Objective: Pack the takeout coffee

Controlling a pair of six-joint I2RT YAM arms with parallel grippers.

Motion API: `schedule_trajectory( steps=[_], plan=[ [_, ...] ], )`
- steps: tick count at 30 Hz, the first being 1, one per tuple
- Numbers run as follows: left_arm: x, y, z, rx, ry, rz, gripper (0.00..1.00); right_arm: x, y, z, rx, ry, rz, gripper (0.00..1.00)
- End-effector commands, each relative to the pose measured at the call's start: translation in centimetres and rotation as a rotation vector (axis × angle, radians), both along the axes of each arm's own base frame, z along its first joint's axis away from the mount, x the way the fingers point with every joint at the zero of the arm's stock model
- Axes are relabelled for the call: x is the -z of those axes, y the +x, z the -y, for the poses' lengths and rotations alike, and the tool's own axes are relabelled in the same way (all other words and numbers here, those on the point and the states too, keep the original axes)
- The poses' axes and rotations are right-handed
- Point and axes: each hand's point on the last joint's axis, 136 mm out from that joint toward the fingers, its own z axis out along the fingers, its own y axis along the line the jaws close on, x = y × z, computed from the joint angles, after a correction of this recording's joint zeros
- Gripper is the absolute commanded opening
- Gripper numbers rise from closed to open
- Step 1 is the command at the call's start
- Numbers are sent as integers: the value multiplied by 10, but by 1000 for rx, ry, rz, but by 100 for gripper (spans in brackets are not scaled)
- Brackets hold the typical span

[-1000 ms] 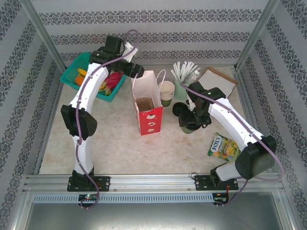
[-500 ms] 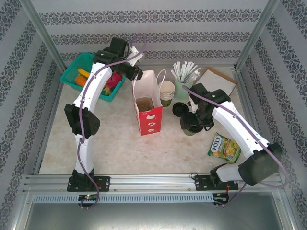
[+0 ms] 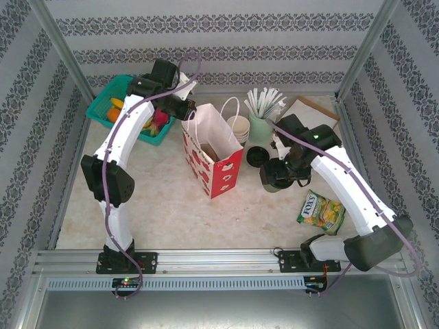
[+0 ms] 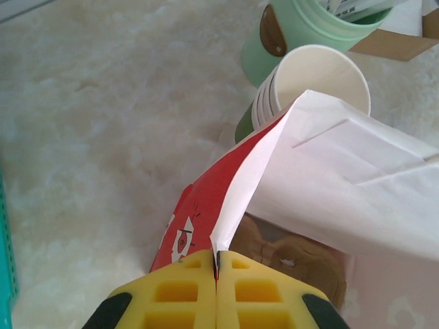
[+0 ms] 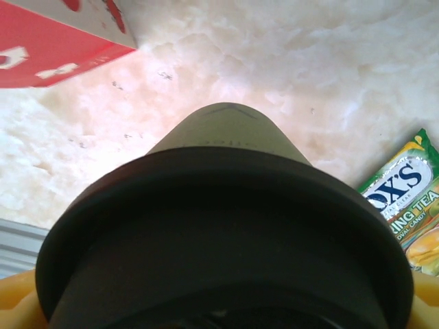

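Carrier tray (image 4: 295, 253) lies in the bag (image 3: 212, 161), coffee cup (image 5: 223, 226) to its right.

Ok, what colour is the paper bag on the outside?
Paper bag: red with white prints, best in the top external view.

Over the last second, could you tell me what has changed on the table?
The left gripper closed on the rim of the bag and pulled it leftward, turning the bag and widening its mouth. The right gripper kept holding the cup, lifting it a little. Basket, stacked cups and candy packet stayed put.
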Motion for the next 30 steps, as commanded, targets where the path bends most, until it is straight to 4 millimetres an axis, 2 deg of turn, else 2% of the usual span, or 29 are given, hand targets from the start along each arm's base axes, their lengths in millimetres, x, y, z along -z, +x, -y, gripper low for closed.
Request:
schedule_trajectory(
  steps=[1, 9, 13, 24, 26, 30],
  plan=[
    [-16, -9, -5, -103, -6, -9, 6, -26, -6, -7, -44, 44, 29, 74],
    [-16, -21, -18, -205, 32, -65, 4, -84, -5, -9, -99, 60, 115, 74],
    [-15, -25, -18, -215, 23, -88, 4, -105, -2, -20, -142, 98, 157, 74],
    [-23, -31, -1, -220, -97, -49, 3, -158, 23, -102, -325, 267, 318, 74],
    [-27, -32, 1, -221, -118, -25, 3, -161, 30, -115, -343, 281, 335, 74],
    [-29, -34, -2, -241, -132, 14, 3, -148, 43, -140, -365, 273, 321, 74]
  ],
)
